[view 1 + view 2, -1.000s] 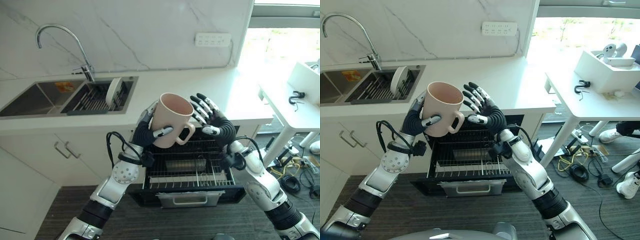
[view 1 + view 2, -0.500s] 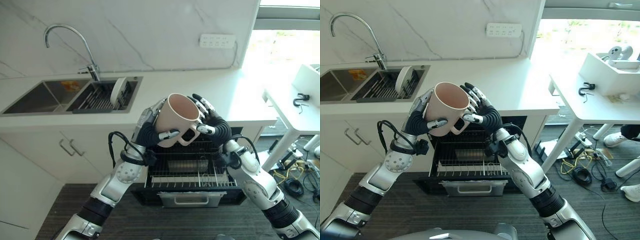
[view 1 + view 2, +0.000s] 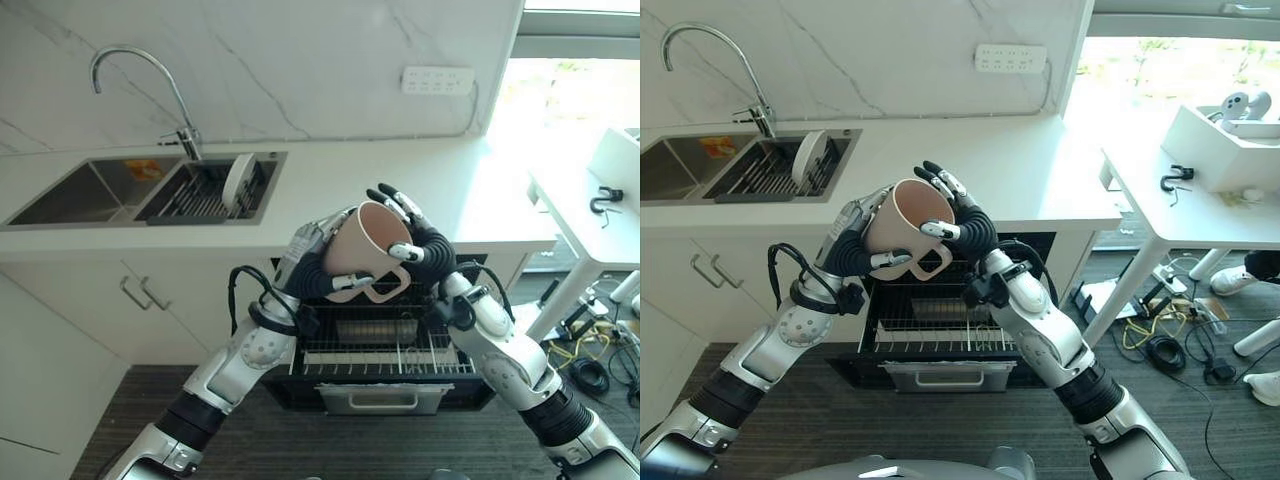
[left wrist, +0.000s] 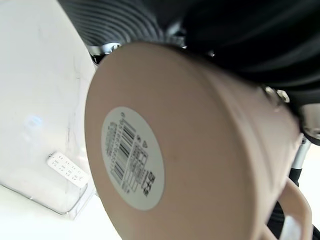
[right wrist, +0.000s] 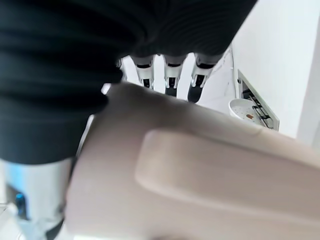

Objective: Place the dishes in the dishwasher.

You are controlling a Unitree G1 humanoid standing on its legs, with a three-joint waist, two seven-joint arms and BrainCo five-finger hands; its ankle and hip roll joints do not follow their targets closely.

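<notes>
The left hand (image 3: 312, 268) is curled round the side of a pale pink mug (image 3: 362, 248), its thumb pressed against the lower wall near the handle, so the mug is held up in the air above the open dishwasher (image 3: 380, 395). The right hand (image 3: 422, 252) is laid against the far side of the same mug, its fingers (image 3: 940, 186) stretched out past the rim and its thumb tip set on the wall, so the mug is gripped between both hands. The mug is tilted, its mouth turned up and toward the wall and its handle hanging below. A round white sticker (image 4: 132, 157) is seen on the mug's base in the left wrist view. Beneath the mug, the wire rack (image 3: 372, 348) of the pulled-out dishwasher drawer is seen under the white countertop (image 3: 330, 190). A white plate (image 3: 235, 181) is stood on edge in the sink's (image 3: 70, 195) drying rack, beside the tap (image 3: 140, 85), well apart from both hands.
</notes>
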